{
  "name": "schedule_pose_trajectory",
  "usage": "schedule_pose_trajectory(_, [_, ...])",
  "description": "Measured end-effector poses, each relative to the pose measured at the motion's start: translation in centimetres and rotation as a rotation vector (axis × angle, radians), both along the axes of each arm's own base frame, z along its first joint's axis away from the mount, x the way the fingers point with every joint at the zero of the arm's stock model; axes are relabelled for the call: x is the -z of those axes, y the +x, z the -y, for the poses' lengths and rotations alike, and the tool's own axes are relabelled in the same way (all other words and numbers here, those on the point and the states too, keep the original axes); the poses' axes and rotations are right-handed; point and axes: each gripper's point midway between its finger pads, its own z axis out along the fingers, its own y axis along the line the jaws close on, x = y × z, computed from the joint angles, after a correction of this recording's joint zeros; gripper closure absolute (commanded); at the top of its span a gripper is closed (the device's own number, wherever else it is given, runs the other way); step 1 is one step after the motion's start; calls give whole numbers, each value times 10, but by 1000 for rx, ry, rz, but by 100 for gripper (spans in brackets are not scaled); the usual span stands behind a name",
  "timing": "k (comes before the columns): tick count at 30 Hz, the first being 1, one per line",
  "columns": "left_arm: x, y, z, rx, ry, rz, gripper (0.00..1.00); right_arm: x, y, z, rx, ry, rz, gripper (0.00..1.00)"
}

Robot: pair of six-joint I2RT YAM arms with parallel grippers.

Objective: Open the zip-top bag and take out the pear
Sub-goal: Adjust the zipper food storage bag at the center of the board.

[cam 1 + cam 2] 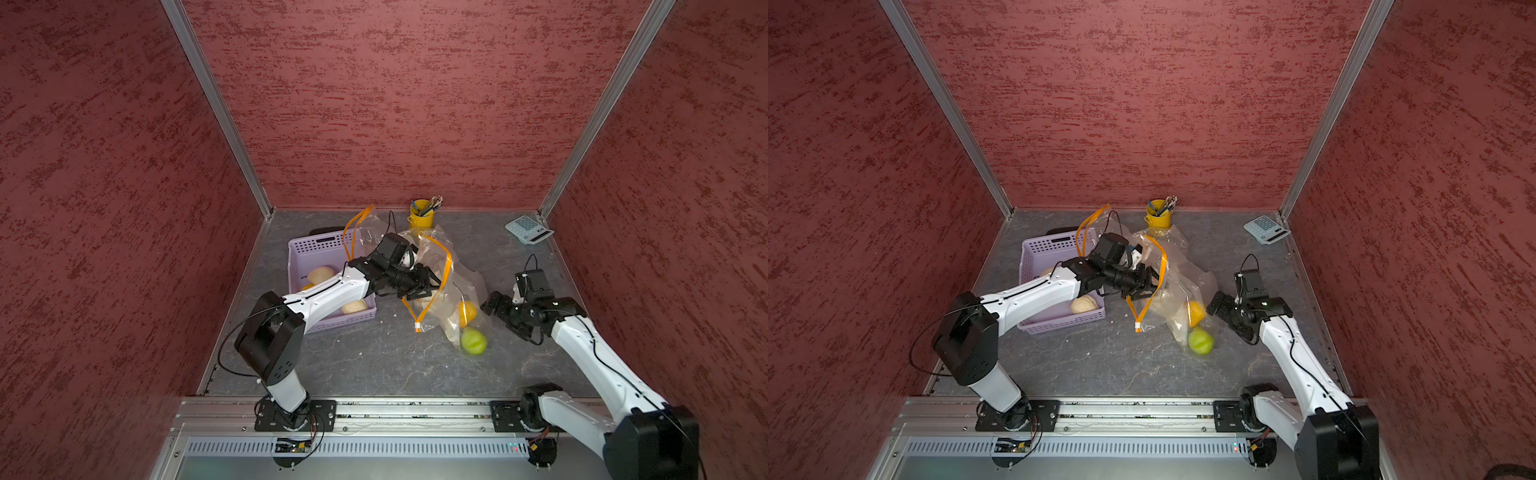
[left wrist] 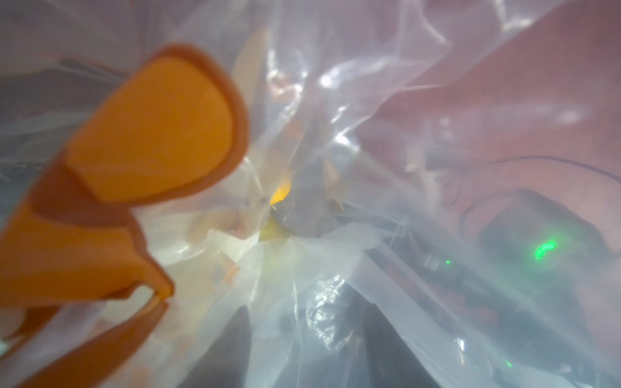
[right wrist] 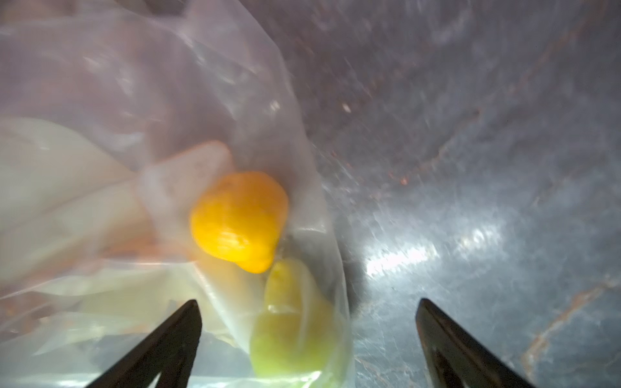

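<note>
The zip-top bag [image 1: 469, 278] looks unzipped, its orange zip strip [image 1: 448, 266] gaping, so I'm at the take-out step: my left gripper [image 1: 424, 286] sits at the bag's mouth, and I cannot tell whether it pinches film, while my right gripper [image 3: 307, 302] hangs spread wide and empty just outside the bag's closed end. The green pear [image 1: 473, 340] lies inside that end, touching a yellow fruit [image 1: 467, 312]; next I'd need the mouth held open and a reach through crumpled plastic, clear of the lilac basket [image 1: 318, 244] beside the bag

Left arm [image 1: 324, 297] reaches forward, left gripper [image 1: 426, 286] raised, jaw gap unclear — right arm [image 1: 582, 345] extends low, right gripper [image 3: 307, 302] spread wide.
</note>
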Motion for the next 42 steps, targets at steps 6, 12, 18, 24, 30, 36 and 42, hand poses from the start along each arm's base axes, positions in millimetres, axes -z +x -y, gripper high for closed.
schedule_pose_trajectory(6, [26, -5, -13, -12, 30, -51, 47, 9, 23, -21, 3, 172, 111, 2])
schedule_pose_trajectory(12, [39, -8, -19, -22, 44, -71, 47, 26, 32, -40, -36, 288, 143, 35])
schedule_pose_trajectory(18, [44, -8, -21, -30, 44, -70, 47, 29, 47, -51, -64, 354, 179, 71])
schedule_pose_trajectory(24, [52, -11, -26, -42, 55, -71, 47, 22, 52, -50, -70, 339, 202, 100])
schedule_pose_trajectory(30, [56, -12, -30, -58, 50, -78, 42, -15, 50, -44, -92, 286, 236, 100])
schedule_pose_trajectory(36, [34, -5, -23, -68, -26, -24, 32, -117, 64, -39, -156, 181, 401, 100])
schedule_pose_trajectory(42, [23, -1, -19, -95, -85, 19, 27, -199, 69, -49, -260, 12, 494, 100])
